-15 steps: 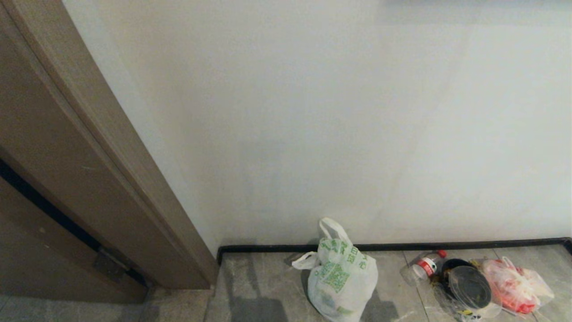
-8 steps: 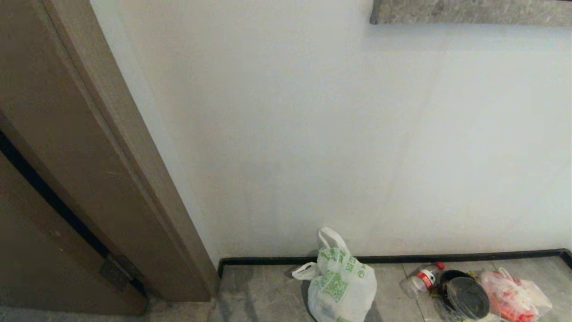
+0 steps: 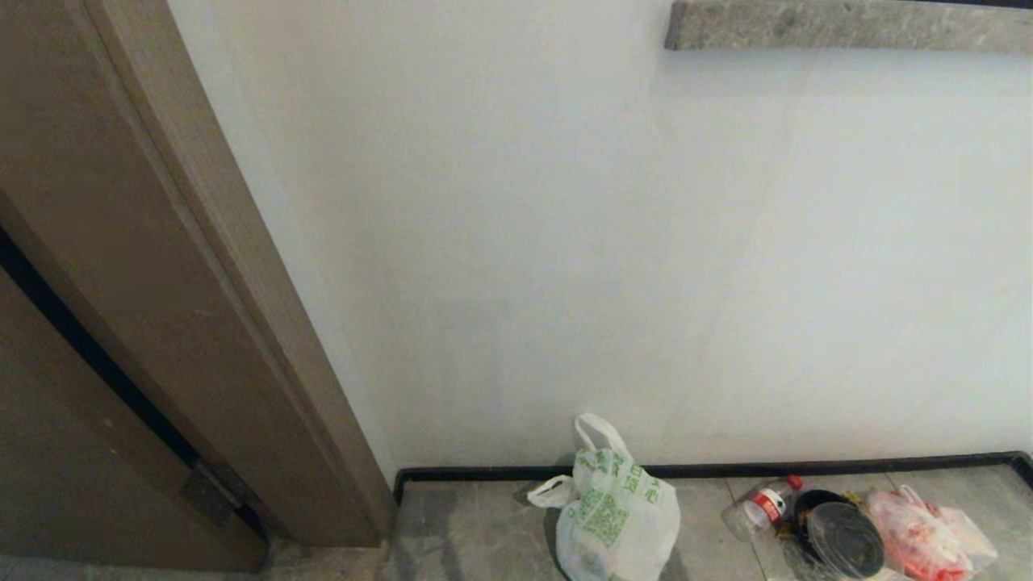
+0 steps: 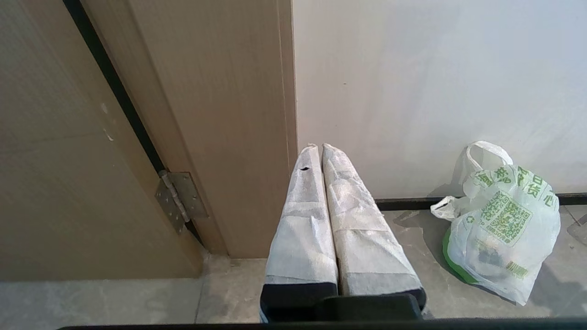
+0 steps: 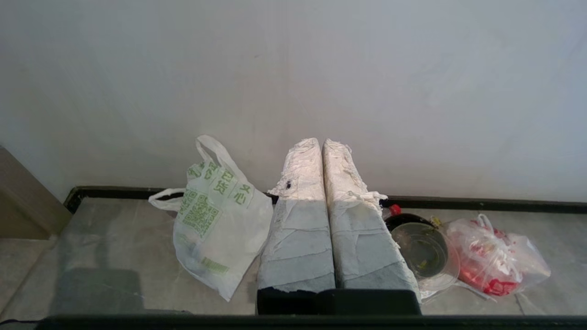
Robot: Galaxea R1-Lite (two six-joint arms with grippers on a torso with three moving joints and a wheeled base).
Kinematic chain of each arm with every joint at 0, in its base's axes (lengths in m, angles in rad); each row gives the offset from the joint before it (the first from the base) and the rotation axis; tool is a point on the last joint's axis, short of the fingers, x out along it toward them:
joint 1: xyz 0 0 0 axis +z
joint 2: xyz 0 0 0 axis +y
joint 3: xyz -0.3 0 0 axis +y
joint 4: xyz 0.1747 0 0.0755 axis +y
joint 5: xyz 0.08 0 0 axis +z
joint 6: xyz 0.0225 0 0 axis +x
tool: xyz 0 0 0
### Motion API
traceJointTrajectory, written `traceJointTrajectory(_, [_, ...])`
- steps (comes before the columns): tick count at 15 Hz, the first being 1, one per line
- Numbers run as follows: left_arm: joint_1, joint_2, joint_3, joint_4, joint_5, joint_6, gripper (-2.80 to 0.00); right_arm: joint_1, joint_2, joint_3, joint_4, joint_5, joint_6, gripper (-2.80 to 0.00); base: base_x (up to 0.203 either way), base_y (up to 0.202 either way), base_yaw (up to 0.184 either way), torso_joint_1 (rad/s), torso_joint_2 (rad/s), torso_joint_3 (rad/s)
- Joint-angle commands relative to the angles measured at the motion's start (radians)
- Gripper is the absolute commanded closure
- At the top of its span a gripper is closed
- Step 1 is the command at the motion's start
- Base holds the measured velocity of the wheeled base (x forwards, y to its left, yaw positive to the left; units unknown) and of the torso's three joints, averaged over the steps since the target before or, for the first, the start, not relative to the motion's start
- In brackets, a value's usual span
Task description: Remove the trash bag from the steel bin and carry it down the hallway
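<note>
The trash bag (image 3: pixel 617 516) sat on the hallway floor (image 3: pixel 468 524) by the wall, both grippers' fingers (image 4: pixel 321 201) (image 5: pixel 321 201) closed and empty. No steel bin showed. A clean lift likely meant opening fingers and hooking a loop handle (image 3: pixel 599 432).

The left gripper (image 4: pixel 321 147) has two long tapering fingers (image 4: pixel 302 220) wrapped in white padded tape, with a small dark hole near one tip, set in a black housing behind them. The right gripper (image 5: pixel 321 142) is built alike: fingers (image 5: pixel 353 229) wrapped in white tape, frayed and ragged toward the tips, greyer and layered in bands toward the black base, a small dark spot on one.
</note>
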Motion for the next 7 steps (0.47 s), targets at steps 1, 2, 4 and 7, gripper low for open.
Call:
traceJointTrajectory(1, [0.000, 0.001, 0.000, 0.000, 0.000, 0.000, 0.00, 0.000, -0.038, 0.002, 0.000, 0.001, -0.005, 0.00, 0.000, 0.000, 0.000, 0.000, 0.00, 0.000])
traceJointTrajectory(2, [0.000, 0.001, 0.000, 0.000, 0.000, 0.000, 0.00, 0.000, -0.038, 0.000, 0.002, -0.004, -0.004, 0.00, 0.000, 0.000, 0.000, 0.000, 0.00, 0.000])
traceJointTrajectory(4, [0.000, 0.001, 0.000, 0.000, 0.000, 0.000, 0.00, 0.000, -0.038, 0.000, -0.002, -0.003, 0.001, 0.00, 0.000, 0.000, 0.000, 0.000, 0.00, 0.000])
traceJointTrajectory(7, [0.000, 0.001, 0.000, 0.000, 0.000, -0.002, 0.00, 0.000, -0.038, 0.000, -0.003, -0.003, 0.004, 0.00, 0.000, 0.000, 0.000, 0.000, 0.00, 0.000])
